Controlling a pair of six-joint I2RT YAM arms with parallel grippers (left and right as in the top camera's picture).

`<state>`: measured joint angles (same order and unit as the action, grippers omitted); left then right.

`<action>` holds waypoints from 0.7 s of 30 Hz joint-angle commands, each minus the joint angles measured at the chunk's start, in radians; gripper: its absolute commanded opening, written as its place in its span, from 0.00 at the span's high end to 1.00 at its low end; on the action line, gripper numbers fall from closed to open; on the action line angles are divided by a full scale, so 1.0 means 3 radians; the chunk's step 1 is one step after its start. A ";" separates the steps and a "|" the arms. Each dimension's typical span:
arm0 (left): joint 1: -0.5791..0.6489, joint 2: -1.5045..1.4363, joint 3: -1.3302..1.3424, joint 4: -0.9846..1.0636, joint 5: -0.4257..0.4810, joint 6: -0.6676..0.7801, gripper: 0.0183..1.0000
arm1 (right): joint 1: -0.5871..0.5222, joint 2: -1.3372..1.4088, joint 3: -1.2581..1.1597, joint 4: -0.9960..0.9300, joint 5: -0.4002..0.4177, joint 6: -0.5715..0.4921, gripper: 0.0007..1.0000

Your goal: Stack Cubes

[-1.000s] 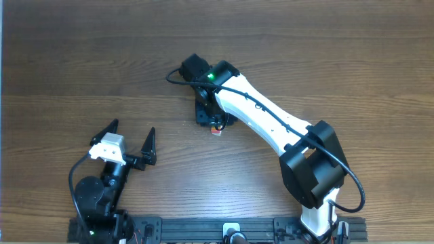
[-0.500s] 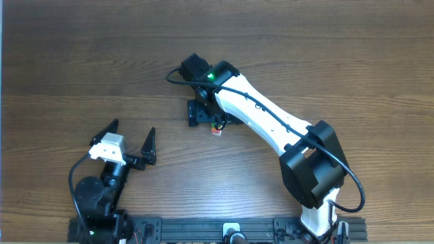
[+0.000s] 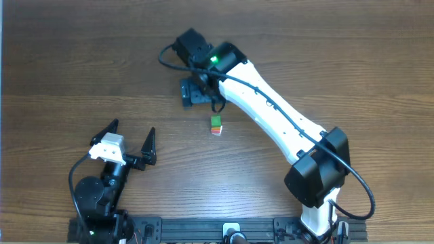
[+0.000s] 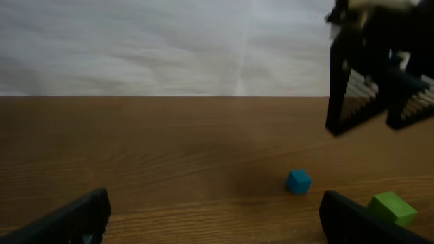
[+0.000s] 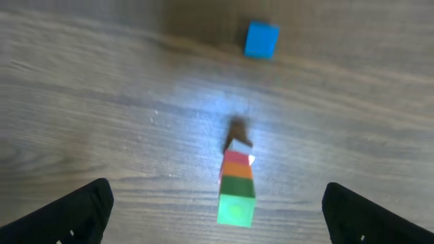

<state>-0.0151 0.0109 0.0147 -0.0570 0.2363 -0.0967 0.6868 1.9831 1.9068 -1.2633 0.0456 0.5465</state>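
Observation:
A small stack of cubes [image 3: 215,125] stands mid-table, with a green cube [image 5: 236,207] on top, then orange, with red lower down. My right gripper [image 3: 195,95] hangs open and empty above the table, just beyond the stack and apart from it. A single blue cube [image 5: 261,39] lies on the wood past the stack, and the left wrist view shows the blue cube [image 4: 298,181] beside the green cube [image 4: 392,207]. My left gripper [image 3: 133,127] rests open near its base at the front left, holding nothing.
The wooden table [image 3: 352,61] is bare around the stack. The right arm [image 3: 271,115] slants across the middle from the front right. A pale wall [image 4: 169,47] rises behind the far table edge.
My right gripper opened, let go of the green cube on top of the stack, and rose away toward the far side. The left arm has not moved.

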 commanded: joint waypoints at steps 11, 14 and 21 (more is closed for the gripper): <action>-0.0015 -0.0014 -0.0029 0.0015 0.0033 0.0047 0.00 | -0.0328 0.0795 0.0427 0.0079 -0.0038 -0.0282 0.01; -0.0015 -0.0014 -0.0029 0.0017 0.0033 0.0047 0.00 | -0.0324 0.0916 0.0453 0.0122 -0.0038 -0.0281 0.01; -0.0015 -0.0014 -0.0029 0.0017 0.0033 0.0047 0.00 | -0.0327 0.1143 0.0451 0.0172 -0.0036 -0.0318 0.01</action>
<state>-0.0151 0.0109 0.0147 -0.0570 0.2367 -0.0967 0.5888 2.2944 2.0148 -1.2209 0.0372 0.4648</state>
